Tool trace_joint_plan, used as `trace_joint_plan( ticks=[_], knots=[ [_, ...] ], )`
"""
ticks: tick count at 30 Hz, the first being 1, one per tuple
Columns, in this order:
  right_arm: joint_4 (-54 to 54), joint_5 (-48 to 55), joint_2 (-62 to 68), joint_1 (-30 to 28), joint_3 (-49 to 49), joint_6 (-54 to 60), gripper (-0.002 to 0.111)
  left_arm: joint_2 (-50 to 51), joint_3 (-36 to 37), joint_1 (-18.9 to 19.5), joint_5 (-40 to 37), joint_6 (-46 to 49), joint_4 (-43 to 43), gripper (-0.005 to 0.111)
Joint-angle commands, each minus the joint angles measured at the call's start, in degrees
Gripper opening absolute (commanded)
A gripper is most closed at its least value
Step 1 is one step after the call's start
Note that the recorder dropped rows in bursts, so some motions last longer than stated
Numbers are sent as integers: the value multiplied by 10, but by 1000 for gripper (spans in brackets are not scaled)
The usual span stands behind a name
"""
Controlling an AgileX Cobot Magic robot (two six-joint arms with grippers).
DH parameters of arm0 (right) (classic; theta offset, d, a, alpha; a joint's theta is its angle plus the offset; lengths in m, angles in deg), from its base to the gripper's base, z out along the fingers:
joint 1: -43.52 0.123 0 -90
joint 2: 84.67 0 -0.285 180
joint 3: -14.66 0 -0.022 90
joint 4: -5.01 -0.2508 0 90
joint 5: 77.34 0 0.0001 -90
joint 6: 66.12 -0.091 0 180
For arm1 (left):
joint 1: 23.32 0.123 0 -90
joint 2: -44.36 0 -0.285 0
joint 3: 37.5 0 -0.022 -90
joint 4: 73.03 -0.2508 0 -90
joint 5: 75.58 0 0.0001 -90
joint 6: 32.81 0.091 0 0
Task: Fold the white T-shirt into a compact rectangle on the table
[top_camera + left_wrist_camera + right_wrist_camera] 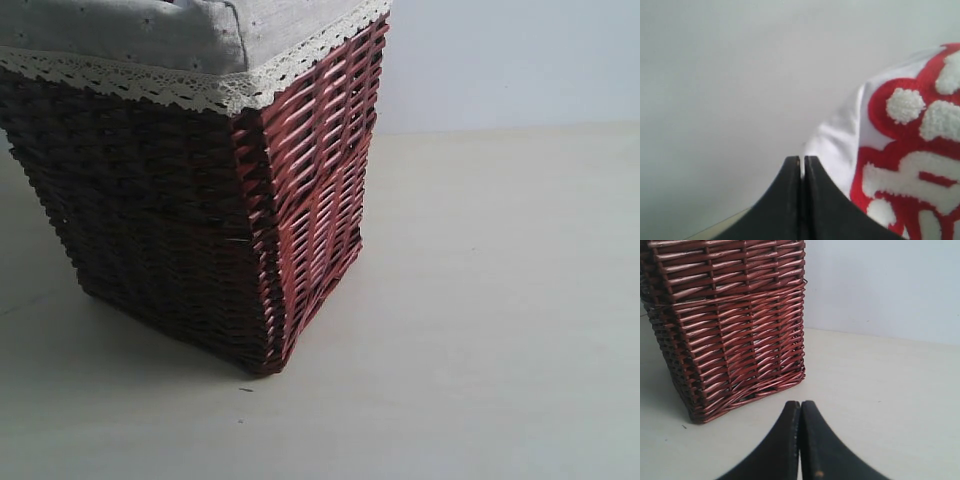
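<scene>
The left hand is clenched, with a sliver of the white T-shirt pinched between its fingertips. The shirt spreads up and away from that hand, its fuzzy white lettering on red close by. The right hand is clenched on nothing, well above the worktop near the wicker basket

- wicker basket: dark brown weave, red-brown on one side.
- liner: pale grey, finely speckled, with a cream lace edge.
- white T-shirt: red band with fuzzy white lettering.
- worktop: pale beige.
- wall: white.
- left gripper and right gripper: black jaws.
</scene>
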Motion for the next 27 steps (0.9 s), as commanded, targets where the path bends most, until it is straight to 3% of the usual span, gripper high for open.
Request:
trace_joint_plan(
  ticks=[1,5,11,20,23,27],
  knots=[
    [0,-8,-3,1,-3,-1,0,-22,-2,0,7,8,0,0],
    [0,-8,-3,1,-3,-1,0,-37,-2,0,23,7,26,0],
    [0,-8,-3,1,-3,-1,0,-96,-10,0,120,7,93,0],
    [0,-8,-3,1,-3,-1,0,-168,-95,0,167,7,83,0],
    [0,-8,-3,1,-3,-1,0,-191,-127,2,168,-4,39,0],
    [0,-8,-3,1,-3,-1,0,-224,-139,2,163,-111,-125,0]
  ],
)
